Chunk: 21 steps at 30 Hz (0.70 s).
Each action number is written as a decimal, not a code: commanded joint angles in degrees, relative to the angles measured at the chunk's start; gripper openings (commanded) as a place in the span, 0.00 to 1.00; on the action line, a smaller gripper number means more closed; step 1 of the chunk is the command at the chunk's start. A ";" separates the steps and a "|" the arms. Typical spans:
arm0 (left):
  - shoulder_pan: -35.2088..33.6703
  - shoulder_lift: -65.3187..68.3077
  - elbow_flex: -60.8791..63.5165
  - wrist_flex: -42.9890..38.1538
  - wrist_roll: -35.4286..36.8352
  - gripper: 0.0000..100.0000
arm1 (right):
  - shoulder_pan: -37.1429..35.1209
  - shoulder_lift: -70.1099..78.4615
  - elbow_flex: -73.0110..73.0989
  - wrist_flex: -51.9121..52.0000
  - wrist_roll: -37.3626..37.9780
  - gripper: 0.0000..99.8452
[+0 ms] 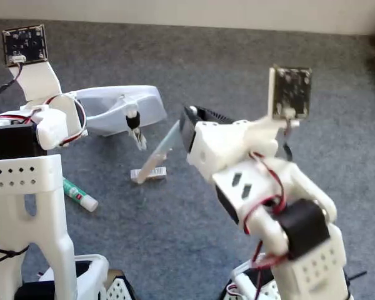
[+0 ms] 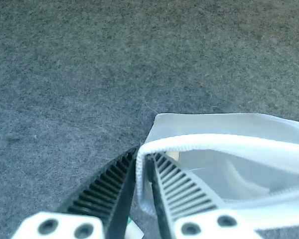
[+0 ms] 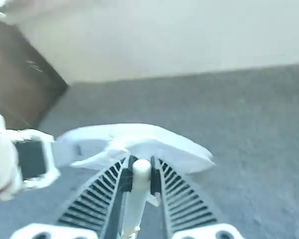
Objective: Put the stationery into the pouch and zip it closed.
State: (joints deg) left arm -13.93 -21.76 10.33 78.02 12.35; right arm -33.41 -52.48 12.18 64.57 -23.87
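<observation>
Left fingers (image 2: 102,194) pinch the toothed rim of the open white pouch (image 2: 229,144); right fingers (image 3: 97,196) clamp a slim white stick (image 3: 139,186).

We see a speckled grey carpet (image 1: 250,69), a milky white pouch (image 1: 122,106) with a white toothed zip edge (image 2: 214,142), a green glue stick (image 1: 80,195) capped white, a white rod (image 3: 138,194), and ribbed black fingers (image 2: 177,186) on white arms (image 1: 25,181) with red wires (image 1: 265,203).

glue stick (image 1: 81,195) half behind left arm (image 1: 25,187), pouch (image 2: 224,137) cropped
</observation>
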 commanded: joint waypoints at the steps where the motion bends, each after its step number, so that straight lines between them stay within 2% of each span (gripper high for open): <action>1: -0.13 2.07 2.59 0.00 0.70 0.01 | -1.71 -2.95 -0.31 -6.20 0.88 0.00; 4: -0.13 2.07 2.59 0.00 0.70 0.01 | -1.71 -2.95 -0.31 -10.59 1.41 0.00; 8: -0.13 2.07 2.59 0.00 0.70 0.01 | -1.71 -2.86 -0.31 -16.04 5.80 0.00; 21: -0.22 2.07 2.59 0.00 0.70 0.01 | -1.71 -2.77 -0.31 -32.22 6.07 0.00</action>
State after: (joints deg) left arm -13.93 -21.76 10.33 78.02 12.35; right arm -34.55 -54.33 12.18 36.62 -18.68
